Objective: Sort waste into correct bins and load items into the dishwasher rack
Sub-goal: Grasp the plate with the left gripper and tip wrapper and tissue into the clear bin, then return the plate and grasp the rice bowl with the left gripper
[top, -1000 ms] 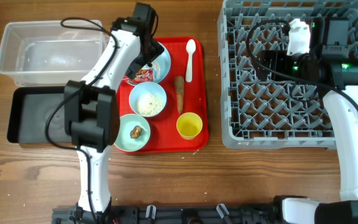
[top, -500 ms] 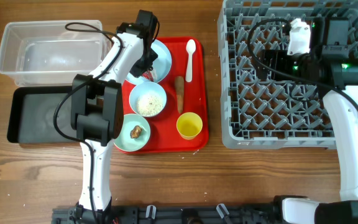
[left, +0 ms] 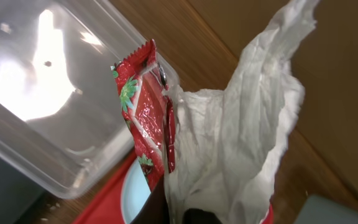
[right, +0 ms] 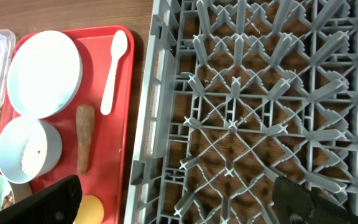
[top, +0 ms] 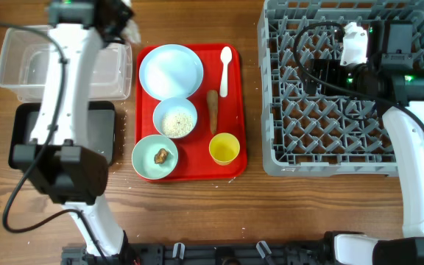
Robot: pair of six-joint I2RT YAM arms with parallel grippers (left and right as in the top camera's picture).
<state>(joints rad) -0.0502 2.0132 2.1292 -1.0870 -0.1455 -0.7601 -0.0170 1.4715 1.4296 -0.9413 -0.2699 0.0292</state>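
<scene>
— Swung left, hasn't it? Now the left arm (top: 63, 81) hangs over the tub's (top: 20, 70) right end.
— Yes, left jaws clamped on wrapper (left: 143, 118) and tissue (left: 241, 130) together (one trip for both). Plate (top: 171, 70) sits bare; right jaws wait, spread wide, above the rack (top: 271, 158).

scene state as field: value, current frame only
left gripper: shut on wrapper and tissue, by clear tub corner
right gripper: open, empty, over rack
plate: empty, on red tray
white bowl: holds rice
green bowl: holds brown lump
also on tray: brown stick, spoon, yellow cup
</scene>
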